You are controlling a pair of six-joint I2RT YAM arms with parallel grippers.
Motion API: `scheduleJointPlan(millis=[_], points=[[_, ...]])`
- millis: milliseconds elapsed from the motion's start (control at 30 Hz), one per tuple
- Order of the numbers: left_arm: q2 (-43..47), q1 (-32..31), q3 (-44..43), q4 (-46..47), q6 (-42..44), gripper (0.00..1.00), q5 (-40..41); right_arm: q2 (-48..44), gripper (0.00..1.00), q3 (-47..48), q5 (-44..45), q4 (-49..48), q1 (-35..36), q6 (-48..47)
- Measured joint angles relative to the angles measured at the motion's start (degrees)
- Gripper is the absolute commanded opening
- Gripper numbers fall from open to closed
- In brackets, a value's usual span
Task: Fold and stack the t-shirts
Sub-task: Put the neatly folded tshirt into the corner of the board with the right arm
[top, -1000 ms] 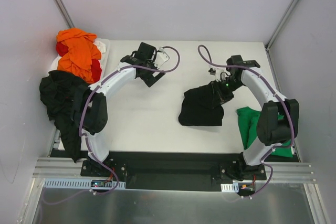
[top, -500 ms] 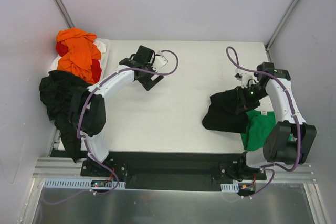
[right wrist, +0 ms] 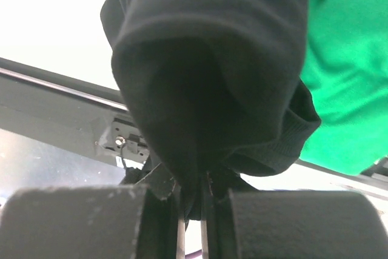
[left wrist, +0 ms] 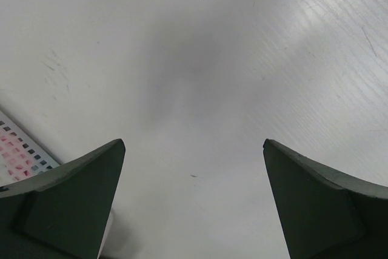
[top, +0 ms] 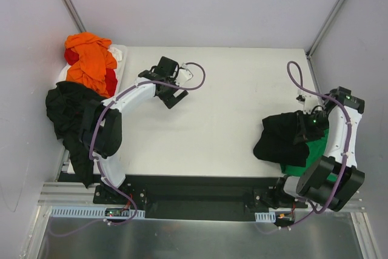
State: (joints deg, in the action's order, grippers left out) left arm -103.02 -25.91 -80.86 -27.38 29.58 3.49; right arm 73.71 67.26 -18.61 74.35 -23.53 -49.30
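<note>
Your right gripper (top: 305,127) is clenched on a pinch of the black t-shirt (top: 277,141), which hangs bunched at about 4 o'clock on the table (top: 212,119), partly over the green t-shirt (top: 314,153). With so narrow a grip, I judge the folds may fall open or land askew on release. Your left gripper (top: 171,86) stands wide and empty near 10 o'clock, too far off to steady it. The orange t-shirt (top: 91,62) lies heaped at 9 o'clock.
</note>
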Motion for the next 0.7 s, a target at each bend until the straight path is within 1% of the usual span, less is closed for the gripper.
scheduleJointPlan(millis=[300, 467, 600, 700], points=[[0.07, 0.00, 2.19, 0.42, 0.00, 0.99, -0.26, -2.10, 0.01, -0.07, -0.37, 0.98, -13.55, -8.63], [0.09, 0.00, 2.97, 1.33, -0.15, 0.99, -0.52, -2.91, 0.01, -0.63, -1.16, 1.20, -19.52, -13.25], [0.09, 0.02, 2.99, 1.60, -0.15, 0.99, -0.59, -2.16, 0.01, -0.63, -1.68, 1.42, -25.86, -16.90], [0.09, 0.02, 3.02, 1.66, -0.15, 0.99, -0.92, 0.20, 0.01, -0.55, -1.84, 1.40, -29.97, -19.04]])
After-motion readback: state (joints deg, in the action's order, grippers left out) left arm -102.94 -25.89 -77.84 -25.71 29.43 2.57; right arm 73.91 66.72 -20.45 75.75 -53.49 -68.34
